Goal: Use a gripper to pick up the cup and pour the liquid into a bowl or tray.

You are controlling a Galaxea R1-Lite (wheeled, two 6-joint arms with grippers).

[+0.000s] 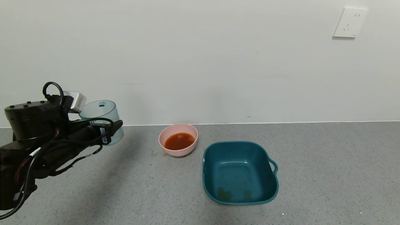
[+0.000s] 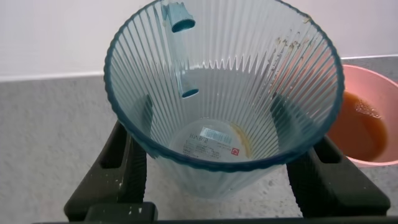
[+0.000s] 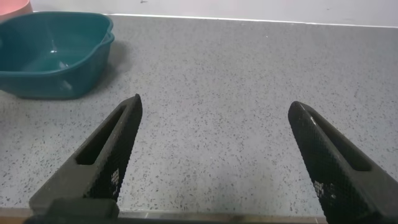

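Now the left claw (image 2: 217, 168) grips one seemingly empty cup (image 2: 224, 93); one bowl (image 1: 178, 139) holds liquid (image 1: 179, 141).

Hidden and cut off

The black left hand (image 1: 103, 132) covers the lower part of the ribbed translucent blue-green plastic cup (image 1: 101, 111) in the head view; the small print on the cup's base label (image 2: 210, 140) is unreadable; the pale pink round bowl (image 2: 367, 124) runs past the left wrist view's edge.

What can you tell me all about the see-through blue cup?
The cup is a clear, pale blue-green plastic tumbler with thin ribs running down its sides, wider at the rim than at the bottom. It stands upright and looks empty, with a small label under its base and a few reddish specks near the rim. The left hand grips it on both sides, to the left of the pink bowl holding red-brown liquid.
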